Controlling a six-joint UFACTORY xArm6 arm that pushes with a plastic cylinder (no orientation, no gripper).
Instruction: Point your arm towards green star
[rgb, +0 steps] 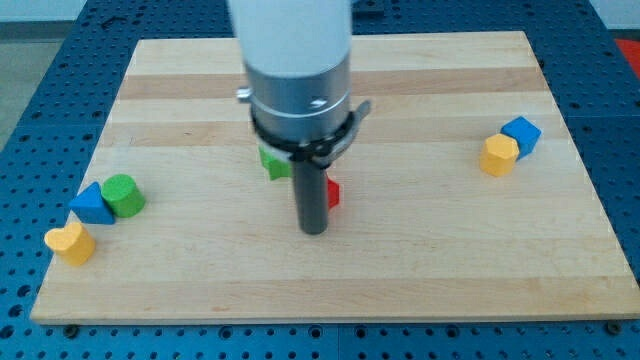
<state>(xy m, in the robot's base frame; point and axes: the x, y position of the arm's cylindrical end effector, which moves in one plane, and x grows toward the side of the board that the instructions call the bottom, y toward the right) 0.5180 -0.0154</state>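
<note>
Right, my tip (314, 230) sits mid-board, no claw here, just the bare rod. The green star (274, 164) peeks out just up-left behind the arm, a red block (333, 194) beside the rod. Nearly there; a nudge remains.

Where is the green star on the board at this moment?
The green star sits near the board's centre, slightly toward the view's left, mostly hidden behind the arm; my tip is just below and right of it, with a red block beside the rod.
</note>
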